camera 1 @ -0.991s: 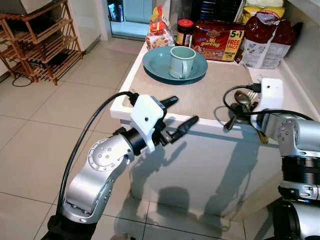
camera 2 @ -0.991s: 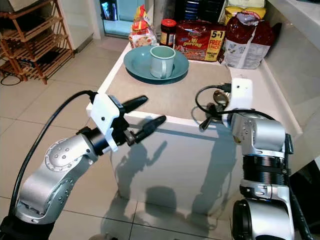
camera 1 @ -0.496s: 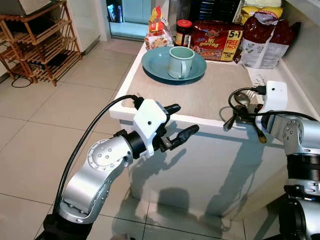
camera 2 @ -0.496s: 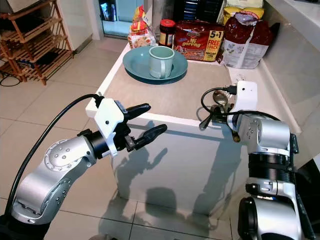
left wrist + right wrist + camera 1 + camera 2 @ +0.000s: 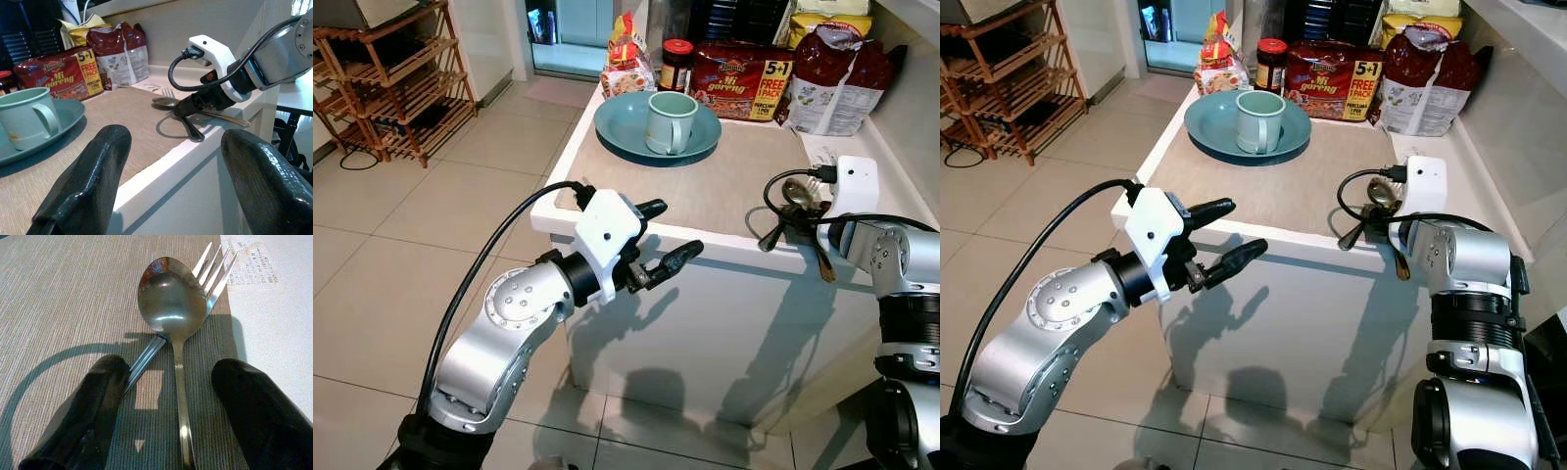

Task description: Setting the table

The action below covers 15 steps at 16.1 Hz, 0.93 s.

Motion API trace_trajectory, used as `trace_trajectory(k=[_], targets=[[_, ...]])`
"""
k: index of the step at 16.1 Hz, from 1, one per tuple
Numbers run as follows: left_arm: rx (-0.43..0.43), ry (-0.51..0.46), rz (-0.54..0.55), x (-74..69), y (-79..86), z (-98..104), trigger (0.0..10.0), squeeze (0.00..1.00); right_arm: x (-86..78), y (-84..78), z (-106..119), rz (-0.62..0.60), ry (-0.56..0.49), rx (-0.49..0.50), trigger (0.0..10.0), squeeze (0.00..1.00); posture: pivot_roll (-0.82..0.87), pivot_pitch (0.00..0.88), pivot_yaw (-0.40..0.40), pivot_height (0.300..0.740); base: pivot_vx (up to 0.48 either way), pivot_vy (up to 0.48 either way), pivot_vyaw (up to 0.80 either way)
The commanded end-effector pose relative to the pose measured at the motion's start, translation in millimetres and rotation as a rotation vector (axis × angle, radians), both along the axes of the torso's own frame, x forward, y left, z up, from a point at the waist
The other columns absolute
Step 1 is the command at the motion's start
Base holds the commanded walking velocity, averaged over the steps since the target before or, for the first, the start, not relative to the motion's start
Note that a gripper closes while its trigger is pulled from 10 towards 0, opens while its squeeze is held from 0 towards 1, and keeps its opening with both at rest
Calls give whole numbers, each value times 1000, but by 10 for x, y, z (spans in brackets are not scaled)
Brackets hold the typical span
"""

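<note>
Pale floor tiles (image 5: 401,255) surround a white counter (image 5: 724,259) topped with a woven beige placemat (image 5: 705,186). At the counter's near right corner the right gripper (image 5: 168,411) hovers low with its two black fingers (image 5: 85,416) spread apart, one on each side of the cutlery and gripping nothing. Between them lies a steel spoon (image 5: 172,303), bowl up on the placemat, its handle running back under the gripper; a fork (image 5: 215,269) lies beneath it, tines fanning out to the far right toward the mat's edge, and the two touch where they cross. To the left, off the counter's near left corner and just in front of its edge, the left gripper (image 5: 661,235) is held out over the floor with its fingers (image 5: 83,186) wide open and empty. Farther back on the placemat sits a teal plate (image 5: 617,122) with a pale green mug (image 5: 668,121) standing upright on it. Behind these, along the far edge, stand a red-lidded jar (image 5: 676,61), a red Mi Goreng noodle pack (image 5: 741,78) and a dark red bag (image 5: 832,83). Wooden shelving (image 5: 386,78) stands far left.
</note>
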<state>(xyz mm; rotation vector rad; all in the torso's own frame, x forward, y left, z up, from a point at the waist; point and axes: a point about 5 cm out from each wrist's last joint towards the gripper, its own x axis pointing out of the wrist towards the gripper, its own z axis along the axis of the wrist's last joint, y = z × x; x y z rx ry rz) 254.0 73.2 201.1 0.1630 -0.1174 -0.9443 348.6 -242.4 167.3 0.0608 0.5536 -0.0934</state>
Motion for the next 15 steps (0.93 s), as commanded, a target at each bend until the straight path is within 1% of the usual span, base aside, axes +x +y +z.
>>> trace_trajectory(k=[1,3,4,5,7,9,12,14,15], targets=[[19,6,1,16,-10,-17,10000,0,-4,-61,-17,-19,27,-13,0,0,63,7,-32,740,0,0,0],[22,4,4,17,-7,-19,10000,0,-3,-67,-22,-23,27,-11,0,0,63,7,-32,740,0,0,0],[23,3,6,19,-5,-19,10000,0,-1,-68,-21,-25,26,-10,157,0,63,6,-33,740,0,0,0],[27,0,9,22,1,-20,10000,0,6,-64,-11,-27,18,-7,314,0,63,6,-33,740,0,0,0],[30,-3,13,25,6,-20,10000,0,24,-53,20,-25,-2,3,314,0,63,6,-33,740,0,0,0],[34,-7,16,29,12,-21,10000,0,47,-11,40,-11,-12,13,471,0,63,6,-33,740,0,0,0],[36,-10,19,30,5,-20,10000,0,64,28,28,0,-11,18,275,0,63,9,-33,740,0,0,0],[38,-13,20,35,6,-19,10000,0,95,78,13,9,-12,23,235,0,64,9,-32,740,0,0,0],[40,-15,21,38,7,-18,10000,0,122,108,17,18,-15,24,39,0,63,8,-30,740,0,0,0]])
